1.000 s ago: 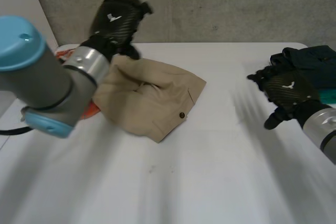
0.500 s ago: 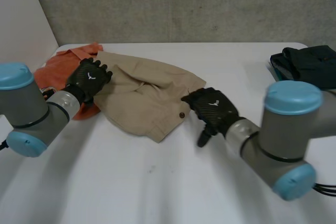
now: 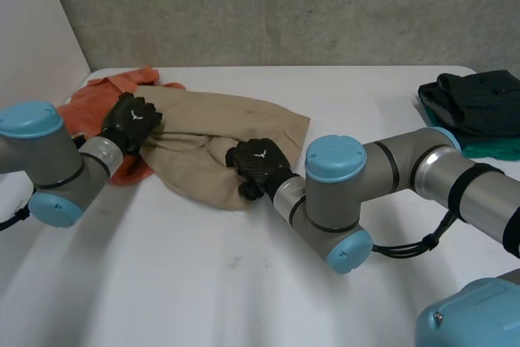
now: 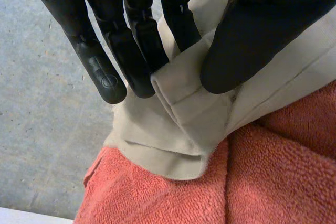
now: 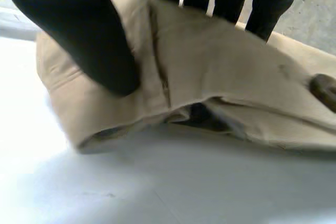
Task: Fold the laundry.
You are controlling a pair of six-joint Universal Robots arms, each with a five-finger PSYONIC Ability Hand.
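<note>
A crumpled beige garment (image 3: pixel 211 132) lies on the white table (image 3: pixel 244 282), partly over an orange towel (image 3: pixel 89 103). My left hand (image 3: pixel 134 119) is at the garment's left edge. In the left wrist view that hand (image 4: pixel 131 24) pinches a folded hem of the beige garment (image 4: pixel 199 124) between fingers and thumb, above the orange towel (image 4: pixel 157 192). My right hand (image 3: pixel 258 162) is at the garment's near right edge. In the right wrist view its thumb (image 5: pixel 79 35) presses the beige garment (image 5: pixel 220 72) against the fingers behind, lifting that edge off the table.
A pile of dark clothes (image 3: pixel 475 103) sits at the table's far right on something teal (image 3: pixel 497 149). A concrete wall (image 3: pixel 325 6) runs behind the table. My right arm (image 3: pixel 406 172) stretches across the table's middle.
Both hands came onto the beige garment and closed on it. The right arm swung in from the right. The garment's near right edge is now bunched and raised.
</note>
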